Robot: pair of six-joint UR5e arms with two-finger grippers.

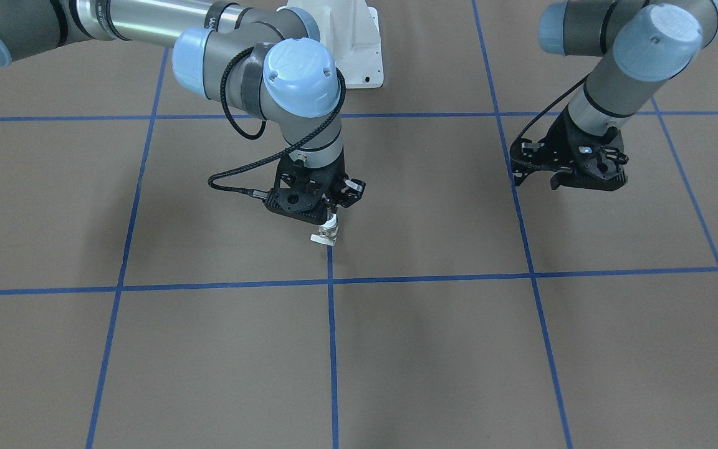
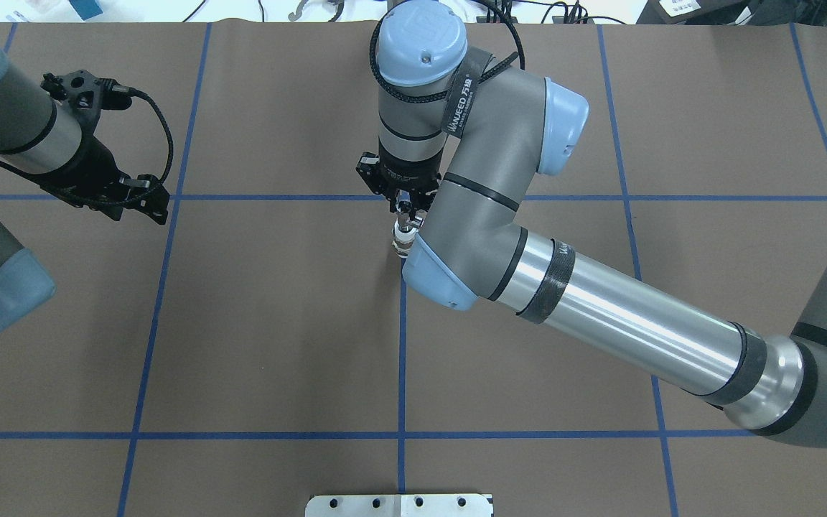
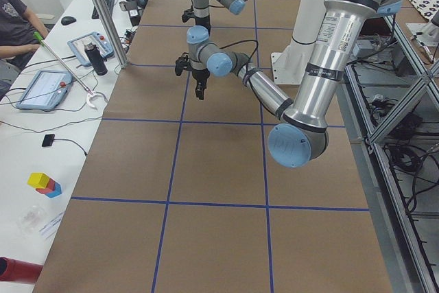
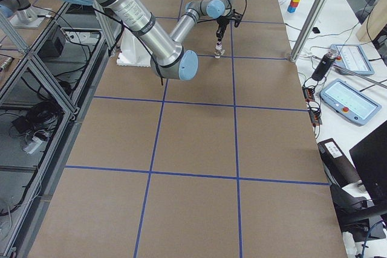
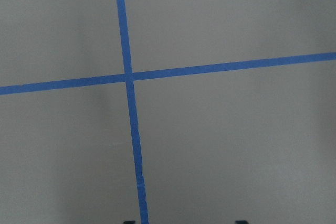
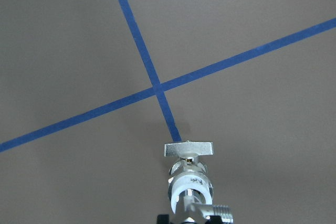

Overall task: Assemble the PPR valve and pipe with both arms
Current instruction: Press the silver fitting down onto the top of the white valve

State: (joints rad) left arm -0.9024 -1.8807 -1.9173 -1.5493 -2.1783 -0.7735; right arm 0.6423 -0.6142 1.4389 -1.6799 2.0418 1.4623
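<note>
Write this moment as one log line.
right gripper: shut on valve | left gripper: open, empty | valve: above tape line

We're looking over a wide brown counter (image 2: 277, 345), matte, cut into big squares by blue tape lines (image 2: 401, 359). The light falls soft and even from above, and the shadows are faint. Along one long side we've got a white desk (image 3: 27, 149) with two tablets (image 3: 42, 88), a dark bottle (image 3: 98, 60) and some coloured blocks (image 3: 44, 183); a person (image 3: 14, 12) sits at its far end. A metal post (image 3: 103, 15) rises at the counter's edge. On the opposite side we see a metal frame (image 4: 60, 92) over a grey floor (image 4: 15, 197) strewn with cables (image 4: 36, 116).
</note>
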